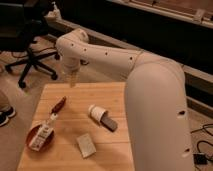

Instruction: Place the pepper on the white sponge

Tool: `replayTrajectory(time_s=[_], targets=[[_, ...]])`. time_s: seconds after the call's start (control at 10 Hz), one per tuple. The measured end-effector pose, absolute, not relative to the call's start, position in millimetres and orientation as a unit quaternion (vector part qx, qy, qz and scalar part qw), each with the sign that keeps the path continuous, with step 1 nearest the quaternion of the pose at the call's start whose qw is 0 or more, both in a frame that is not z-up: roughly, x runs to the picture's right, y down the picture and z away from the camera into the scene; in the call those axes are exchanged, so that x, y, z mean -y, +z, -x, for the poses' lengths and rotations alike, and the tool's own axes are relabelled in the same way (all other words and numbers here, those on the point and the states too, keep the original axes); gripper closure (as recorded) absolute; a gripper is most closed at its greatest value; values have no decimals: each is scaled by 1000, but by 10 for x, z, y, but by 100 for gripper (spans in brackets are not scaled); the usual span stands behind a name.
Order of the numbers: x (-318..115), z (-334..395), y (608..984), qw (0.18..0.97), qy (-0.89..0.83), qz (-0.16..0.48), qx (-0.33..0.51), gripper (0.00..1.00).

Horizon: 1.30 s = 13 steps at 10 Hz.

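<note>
Overhead, the pincer (73, 80) hangs above the far edge of the table (100, 95), its grip impossible to tell; the pepper (58, 104) lies well apart from the white sponge (86, 145).

Labelled packet (42, 136) in bowl (29, 136) (red-brown), grey block (108, 122) on wooden table (60, 159), office chair (29, 52) behind.

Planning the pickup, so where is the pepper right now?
Camera view: the pepper lies on the left half of the table, just beyond the bowl, up-left of the white sponge. The claw hangs over the far edge, apart from it.
</note>
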<state>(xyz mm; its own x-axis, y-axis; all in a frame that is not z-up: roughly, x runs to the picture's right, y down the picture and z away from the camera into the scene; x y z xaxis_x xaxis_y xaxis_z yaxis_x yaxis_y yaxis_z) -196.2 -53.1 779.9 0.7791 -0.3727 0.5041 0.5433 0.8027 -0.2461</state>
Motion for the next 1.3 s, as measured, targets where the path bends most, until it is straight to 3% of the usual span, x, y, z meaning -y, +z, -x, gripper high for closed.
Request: replayTrajectory(time_s=[0.7, 1.3], targets=[[129, 2324, 8315, 890, -371, 195, 178, 35], [-241, 2531, 8494, 885, -387, 202, 162, 35]])
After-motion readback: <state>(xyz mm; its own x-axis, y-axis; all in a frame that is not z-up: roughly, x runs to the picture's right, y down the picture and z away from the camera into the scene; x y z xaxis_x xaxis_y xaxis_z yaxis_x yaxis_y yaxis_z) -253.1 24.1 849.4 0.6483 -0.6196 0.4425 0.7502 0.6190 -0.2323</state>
